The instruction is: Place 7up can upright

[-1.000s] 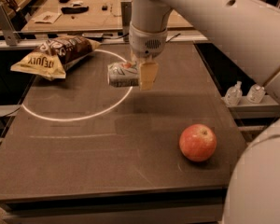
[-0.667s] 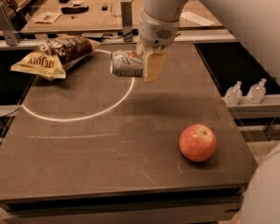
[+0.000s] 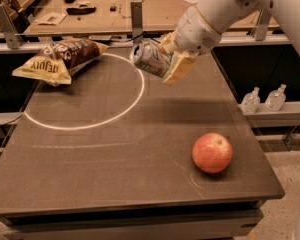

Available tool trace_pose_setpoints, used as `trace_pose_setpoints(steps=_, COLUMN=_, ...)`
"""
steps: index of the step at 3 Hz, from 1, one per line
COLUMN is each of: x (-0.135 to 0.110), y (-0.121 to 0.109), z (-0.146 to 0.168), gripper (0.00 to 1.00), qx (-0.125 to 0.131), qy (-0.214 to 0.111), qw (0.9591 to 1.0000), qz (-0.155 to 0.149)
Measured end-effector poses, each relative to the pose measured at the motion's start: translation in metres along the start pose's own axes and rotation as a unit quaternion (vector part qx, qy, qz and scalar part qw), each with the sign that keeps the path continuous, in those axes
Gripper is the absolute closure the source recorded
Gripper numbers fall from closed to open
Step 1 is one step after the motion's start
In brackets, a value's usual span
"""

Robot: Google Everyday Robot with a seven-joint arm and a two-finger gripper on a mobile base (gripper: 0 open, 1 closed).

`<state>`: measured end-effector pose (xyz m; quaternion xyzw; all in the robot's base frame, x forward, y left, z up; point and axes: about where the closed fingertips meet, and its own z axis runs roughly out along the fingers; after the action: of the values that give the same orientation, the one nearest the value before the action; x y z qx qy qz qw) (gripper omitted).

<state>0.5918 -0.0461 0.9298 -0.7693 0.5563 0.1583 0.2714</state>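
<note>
Dark table (image 3: 115, 159): broad bare surface at centre and front, with front and right edges unobstructed.
White circle (image 3: 80, 129): painted on far-left part of table.
Chip bag (image 3: 60, 59): lying across circle's far-left arc.
Apple (image 3: 212, 152): well to circle's right-front, near table's right edge.
7up can (image 3: 151, 59): tilted, held clear of surface above circle's far-right arc.
Gripper (image 3: 170, 59): fingers closed around can.
</note>
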Motion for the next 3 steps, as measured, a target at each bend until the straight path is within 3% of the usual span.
trace_pose_setpoints(steps=1, x=0.003, y=0.003, z=0.000, gripper=1.00, qx=0.010, qy=-0.141, qw=0.9895, qz=-0.027)
trace_pose_setpoints(steps=2, x=-0.008, y=0.007, z=-0.001, gripper=1.00, qx=0.004, qy=-0.264, qw=0.9641, qz=-0.031)
trace_pose_setpoints(steps=3, x=-0.011, y=0.010, z=-0.001, gripper=1.00, qx=0.001, qy=-0.330, qw=0.9438, qz=-0.013)
